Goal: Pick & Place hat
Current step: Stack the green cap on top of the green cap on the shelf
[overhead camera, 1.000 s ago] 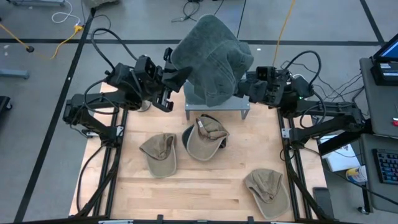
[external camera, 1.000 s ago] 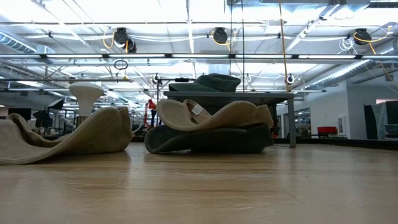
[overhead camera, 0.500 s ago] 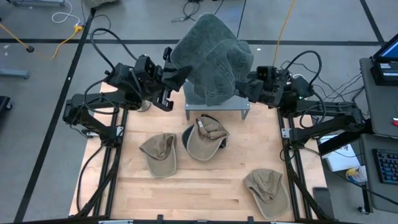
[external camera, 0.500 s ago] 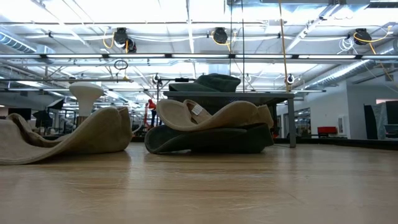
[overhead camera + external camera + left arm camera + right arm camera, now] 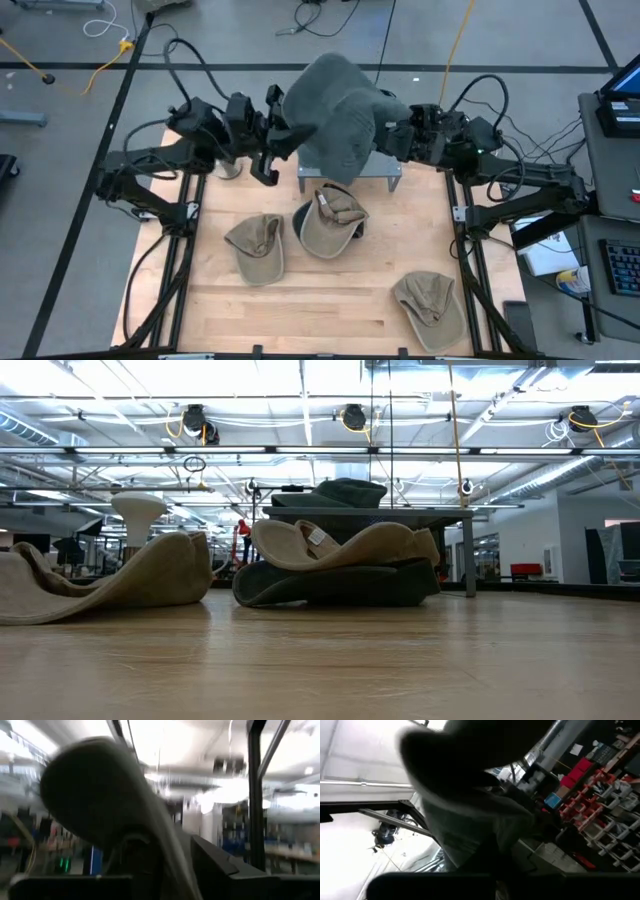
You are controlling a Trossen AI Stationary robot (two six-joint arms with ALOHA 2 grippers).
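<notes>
Item: large dark grey-green fabric hat, held up above the small grey metal stand at the tabletop's far edge.

Hold: right gripper, just right of the hat, fingers closed on its fabric. Left gripper, at the hat's left side; its fingers are slightly open; we cannot tell whether they are moving.

Risk, in our judgement: soft cloth held firmly from one side only may sag, slip free, or snag the stand.

Surface: pale wooden tabletop. Nearer than the stand, tan caps: one stacked on a dark cap, one to its left, one near the right corner.

Room: grey floor, cables, open ceiling lights.
</notes>
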